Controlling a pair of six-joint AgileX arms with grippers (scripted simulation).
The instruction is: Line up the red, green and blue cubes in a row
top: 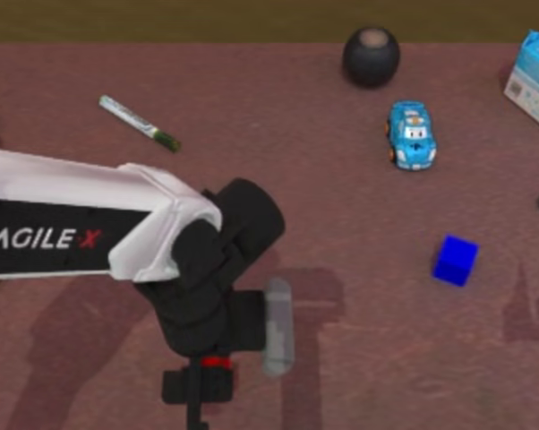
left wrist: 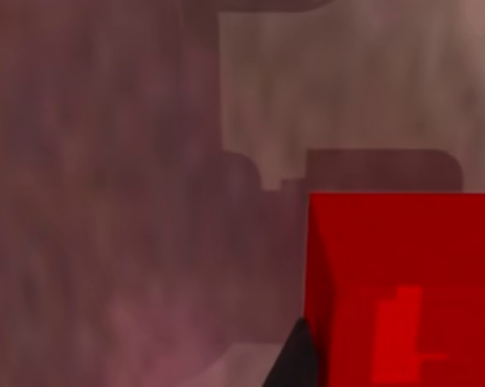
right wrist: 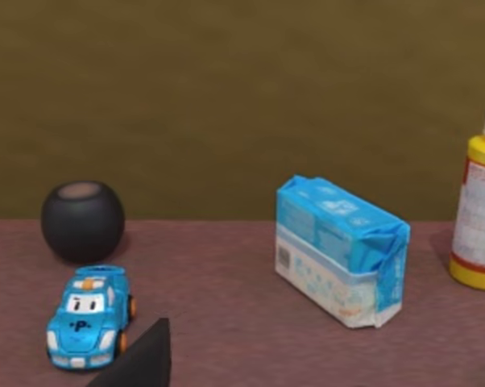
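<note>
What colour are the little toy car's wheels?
Orange. The light-blue toy car shows orange wheels best in the right wrist view, near the black ball.

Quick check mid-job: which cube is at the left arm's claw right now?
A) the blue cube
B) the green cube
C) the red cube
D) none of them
C: the left wrist view is filled by the small bright red cube right beside a dark finger, and the top view shows red at the left claw, while the small deep blue cube sits apart on the table's right.

Toy car (top: 411, 134) right of centre — sphere (top: 371, 55) behind it, cube (top: 455, 260) before it.
</note>
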